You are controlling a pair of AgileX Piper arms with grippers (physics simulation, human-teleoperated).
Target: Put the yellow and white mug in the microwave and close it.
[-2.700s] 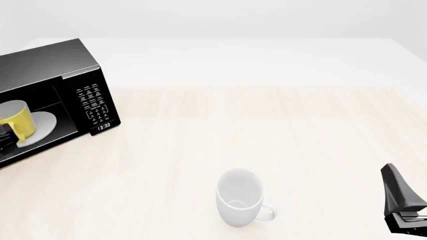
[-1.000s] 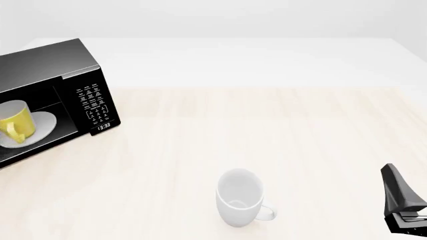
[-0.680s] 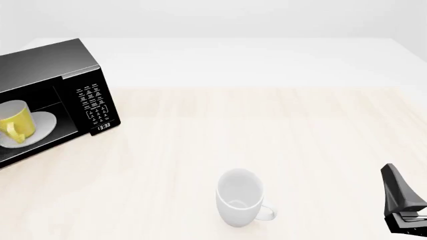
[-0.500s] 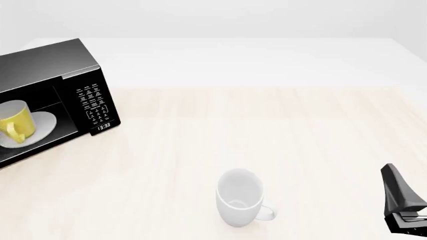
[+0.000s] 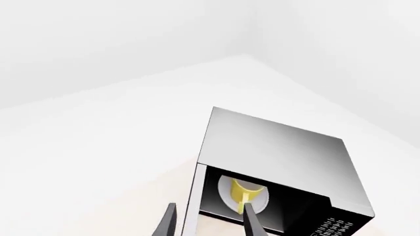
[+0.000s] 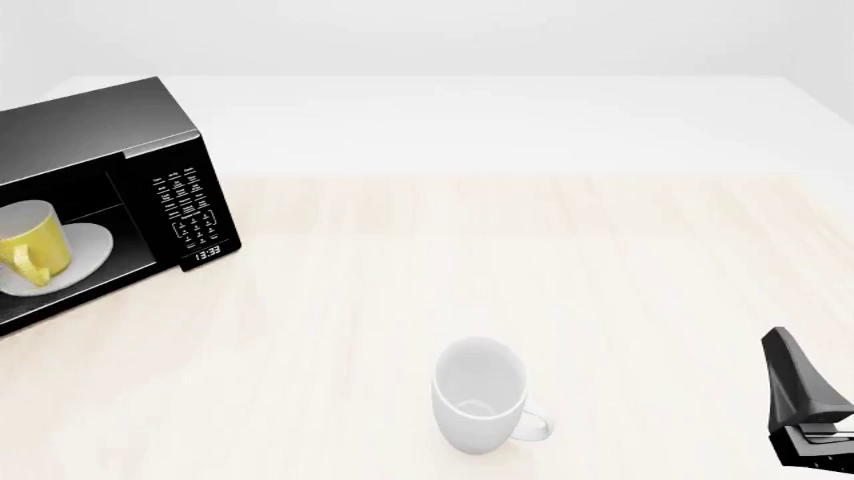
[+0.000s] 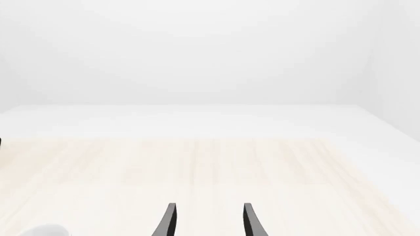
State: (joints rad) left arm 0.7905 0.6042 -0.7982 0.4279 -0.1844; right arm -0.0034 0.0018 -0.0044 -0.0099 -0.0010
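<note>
The left gripper point(image 5: 208, 222) has drawn back out of the front view, fingers apart and empty; the yellow and white mug point(image 6: 30, 244) now sits alone on the turntable inside the microwave point(image 6: 94, 130), so only the door remains; its edge shows beside the cavity in the wrist view; the right gripper point(image 7: 208, 221) waits open, empty, well apart from the white mug point(image 6: 479, 395).
</note>
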